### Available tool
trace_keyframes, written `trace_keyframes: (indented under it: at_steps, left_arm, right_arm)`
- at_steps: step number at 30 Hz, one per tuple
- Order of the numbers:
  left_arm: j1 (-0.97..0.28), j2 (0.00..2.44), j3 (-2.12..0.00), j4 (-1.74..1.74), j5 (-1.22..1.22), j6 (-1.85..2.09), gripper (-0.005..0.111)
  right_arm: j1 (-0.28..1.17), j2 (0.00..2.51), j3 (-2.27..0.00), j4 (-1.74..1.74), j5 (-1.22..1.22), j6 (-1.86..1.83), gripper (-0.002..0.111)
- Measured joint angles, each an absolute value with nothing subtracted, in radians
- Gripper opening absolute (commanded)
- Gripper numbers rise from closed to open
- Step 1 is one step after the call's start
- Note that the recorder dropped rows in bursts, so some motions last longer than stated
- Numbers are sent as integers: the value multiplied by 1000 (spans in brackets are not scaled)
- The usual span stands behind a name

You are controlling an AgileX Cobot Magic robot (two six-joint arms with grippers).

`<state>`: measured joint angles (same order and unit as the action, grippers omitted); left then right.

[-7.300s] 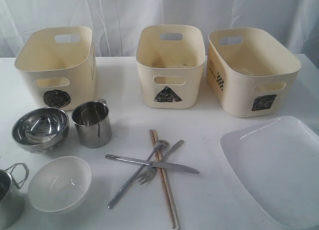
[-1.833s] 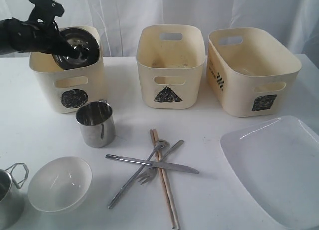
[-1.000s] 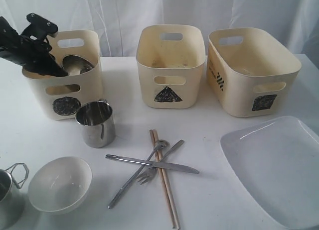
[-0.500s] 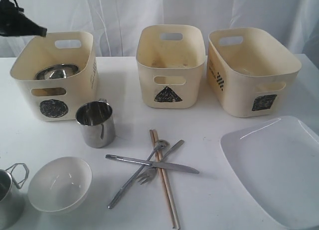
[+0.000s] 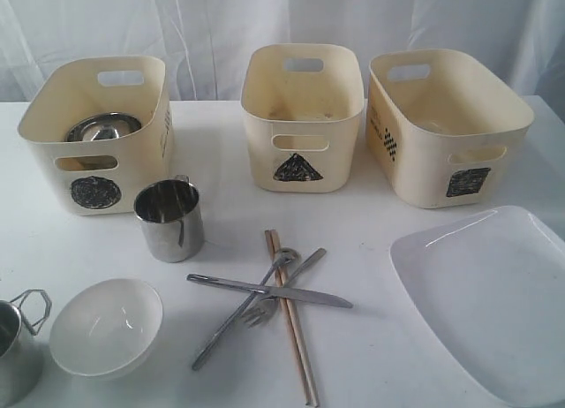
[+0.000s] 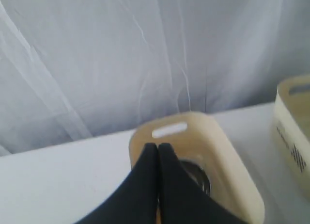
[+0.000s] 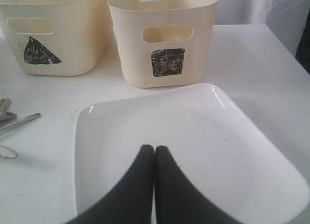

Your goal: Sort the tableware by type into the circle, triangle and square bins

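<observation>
While the left claw (image 6: 158,147), closed and empty, hangs above the circle bin (image 6: 228,151) containing the steel bowl (image 5: 103,126), the white bowl (image 5: 106,327) at the counter's (image 5: 221,205) left front lies nearer it than the closed right claw (image 7: 154,149) over the plate (image 7: 203,132).

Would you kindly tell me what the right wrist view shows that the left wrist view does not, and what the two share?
Only the right wrist view: the square bin, the large white plate ahead of the shut right gripper, and a cutlery handle. Only the left wrist view: the circle bin holding the steel bowl and the shut left gripper aimed at it. Both: the white table, the curtain and the triangle bin.
</observation>
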<state>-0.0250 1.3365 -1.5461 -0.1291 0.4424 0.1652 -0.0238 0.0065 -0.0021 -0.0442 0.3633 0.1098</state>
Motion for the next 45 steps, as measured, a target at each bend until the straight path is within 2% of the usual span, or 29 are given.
trace_keyframes:
  at_steps: [4, 6, 9, 11, 16, 19, 26, 28, 30, 34, 40, 45]
  left_arm:
    - [-25, 1295, -1500, -42, 848, 172, 0]
    - [-25, 1295, -1384, -32, 917, 163, 0]
    - [-25, 1295, -1172, -24, 868, 112, 0]
    - [-25, 1297, -1068, 0, 823, 104, 11]
    - [-25, 1298, -883, 104, 806, 96, 69]
    - [-25, 1298, -804, 104, 754, 92, 75]
    - [-25, 1297, -699, 75, 637, 90, 75]
    - [-25, 1297, -667, 76, 572, 90, 68]
    - [-25, 1303, -633, 76, 519, 90, 53]
    - [-25, 1309, -615, 76, 486, 90, 0]
    - [-25, 1306, -683, 89, 567, 88, 0]
    - [-25, 1244, -869, 151, 776, 88, 0]
  right_arm:
    - [-24, 7, -2, -44, 363, 110, 0]
    - [-24, 7, -2, -44, 363, 110, 0]
    - [-24, 7, -2, -44, 363, 110, 0]
    - [-24, 7, -2, -44, 363, 110, 0]
    - [-24, 7, -2, -44, 363, 110, 0]
    - [-24, 7, -2, -44, 363, 110, 0]
    - [-24, 7, -2, -44, 363, 110, 0]
    - [-24, 7, -2, -44, 363, 110, 0]
    - [-24, 7, -2, -44, 363, 110, 0]
    - [-24, 7, -2, -44, 363, 110, 0]
    - [-24, 7, -2, -44, 363, 110, 0]
    - [-24, 7, -2, -44, 363, 110, 0]
